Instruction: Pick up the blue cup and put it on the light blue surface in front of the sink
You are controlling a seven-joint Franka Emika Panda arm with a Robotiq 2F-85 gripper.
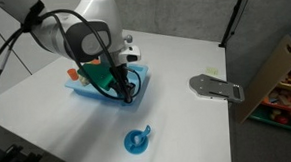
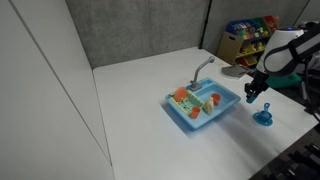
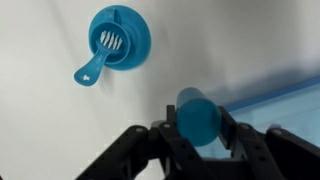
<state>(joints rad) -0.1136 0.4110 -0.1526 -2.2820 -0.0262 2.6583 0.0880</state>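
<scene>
In the wrist view, a flat blue dish (image 3: pixel 115 42) lies on the white tabletop (image 3: pixel 40 110) at 10 o'clock from the gripper (image 3: pixel 199 130). The handle of a separate utensil resting on the dish projects toward 7 o'clock. At frame centre, the gripper is closed on the blue cup (image 3: pixel 198 112), with one finger against each side of it. The cup appears to be lifted clear of the tabletop. At 3 o'clock from the cup, the light blue ledge (image 3: pixel 288 100) of the sink (image 2: pixel 185 118) enters the frame as a pale band. In both exterior views the gripper hangs just beside the sink edge, between the basin and the dish. A grey metal piece (image 1: pixel 216 87) lies well apart at 3 o'clock from the sink. The basin holds several small toy items (image 2: pixel 195 100), and the faucet (image 2: pixel 203 68) stands at its far rim. Judged step: pickup is complete and the carry to the ledge is in hand. The next move calls for a short shift toward 3 o'clock in the wrist view until the cup is over the ledge. Then lower until the cup base seats flat, and open the gripper. The ledge looks narrow, so centre the cup before release to keep it from tipping into the basin or onto the tabletop.
</scene>
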